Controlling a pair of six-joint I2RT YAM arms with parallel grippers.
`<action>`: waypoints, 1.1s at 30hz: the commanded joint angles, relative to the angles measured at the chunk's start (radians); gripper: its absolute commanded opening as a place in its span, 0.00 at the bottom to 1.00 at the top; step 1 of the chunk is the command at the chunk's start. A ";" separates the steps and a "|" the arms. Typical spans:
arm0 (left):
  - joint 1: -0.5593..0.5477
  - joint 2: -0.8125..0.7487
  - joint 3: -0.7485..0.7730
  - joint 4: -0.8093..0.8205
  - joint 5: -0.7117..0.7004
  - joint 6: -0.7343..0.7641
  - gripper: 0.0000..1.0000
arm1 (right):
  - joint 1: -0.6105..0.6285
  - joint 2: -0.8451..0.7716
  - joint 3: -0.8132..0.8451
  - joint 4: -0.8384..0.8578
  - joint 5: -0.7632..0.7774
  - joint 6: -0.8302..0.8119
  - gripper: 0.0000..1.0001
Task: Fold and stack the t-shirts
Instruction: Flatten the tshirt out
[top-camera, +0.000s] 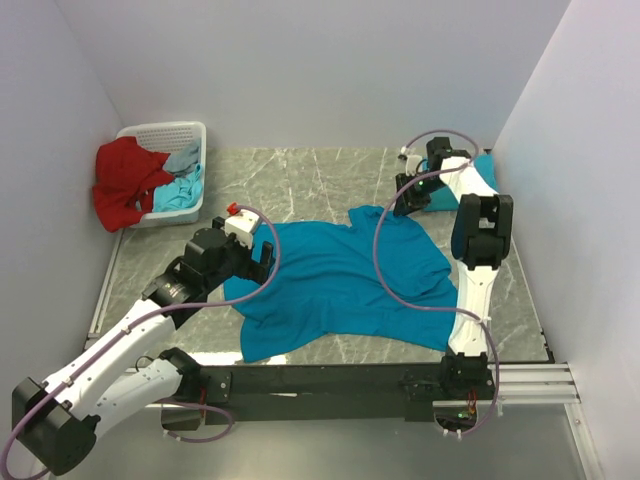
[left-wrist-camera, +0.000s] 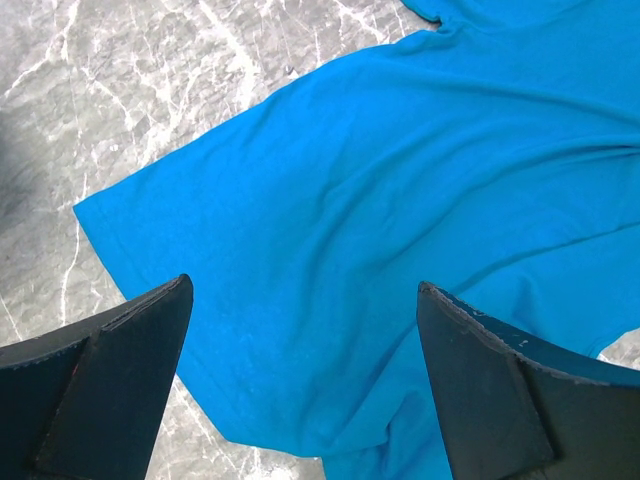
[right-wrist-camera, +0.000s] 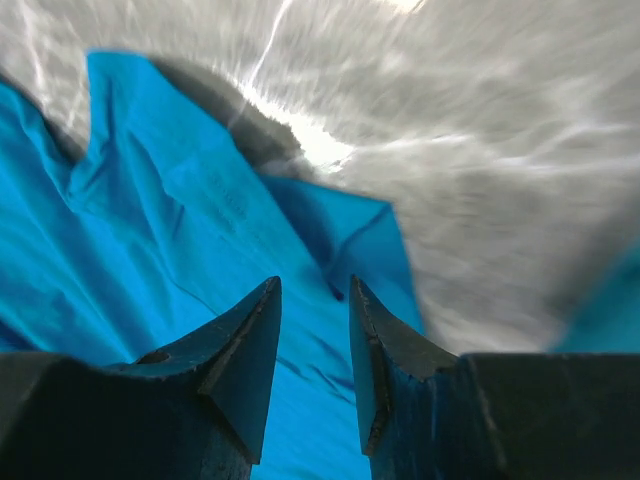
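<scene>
Rumpled teal t-shirt (top-camera: 340, 285) spread on the table (top-camera: 300, 180). Left end effector (left-wrist-camera: 305, 290) gapes above its left edge; right end effector (right-wrist-camera: 315, 285), slightly parted and empty, sits above its far corner, likely poised for flattening.

Nothing here that I can read: no label, brand or number. The spread t-shirt (right-wrist-camera: 225, 195) carries a faint mark in the right wrist view, perhaps print, too blurred to make out.
</scene>
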 joint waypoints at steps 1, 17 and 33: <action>0.004 0.004 0.025 0.012 0.000 0.016 0.99 | 0.017 -0.025 -0.002 -0.033 -0.046 0.011 0.41; 0.007 0.013 0.027 0.008 0.013 0.016 0.99 | -0.020 0.000 -0.054 -0.018 -0.028 0.009 0.40; 0.007 0.015 0.025 0.008 0.009 0.016 0.99 | -0.016 0.053 0.000 -0.042 -0.049 0.023 0.32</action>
